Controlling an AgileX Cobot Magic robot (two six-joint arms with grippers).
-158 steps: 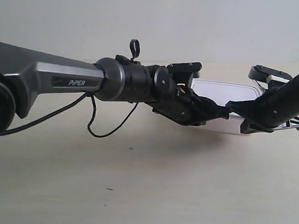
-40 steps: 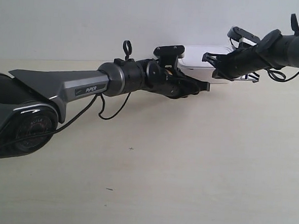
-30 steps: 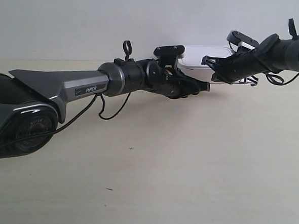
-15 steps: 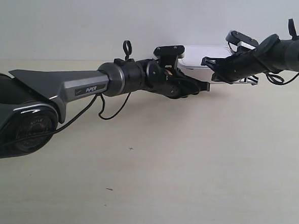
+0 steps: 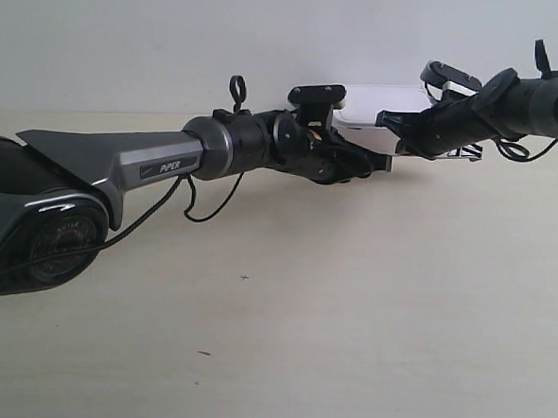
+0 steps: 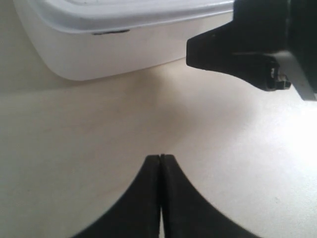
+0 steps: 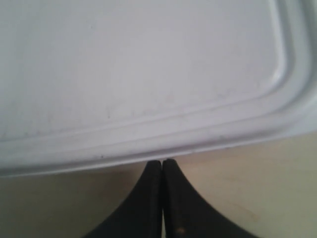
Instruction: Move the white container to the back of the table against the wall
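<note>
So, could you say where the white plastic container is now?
Exterior view: the white plastic container sits right of centre at the back of the cream table, by the wall.

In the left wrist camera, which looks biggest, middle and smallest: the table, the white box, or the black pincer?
1. The table looks biggest and fills most of the picture.
2. The white container comes next, though it is cut off at the edge.
3. The left pincer looks smallest. It is shut and right by the camera, so it looks bigger than it is.

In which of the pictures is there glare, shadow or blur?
Left wrist view: the table washes out at one side, with a soft shadow under the white container. Right wrist view: the container is close and slightly soft. Exterior view: even light, faint shadows.
</note>
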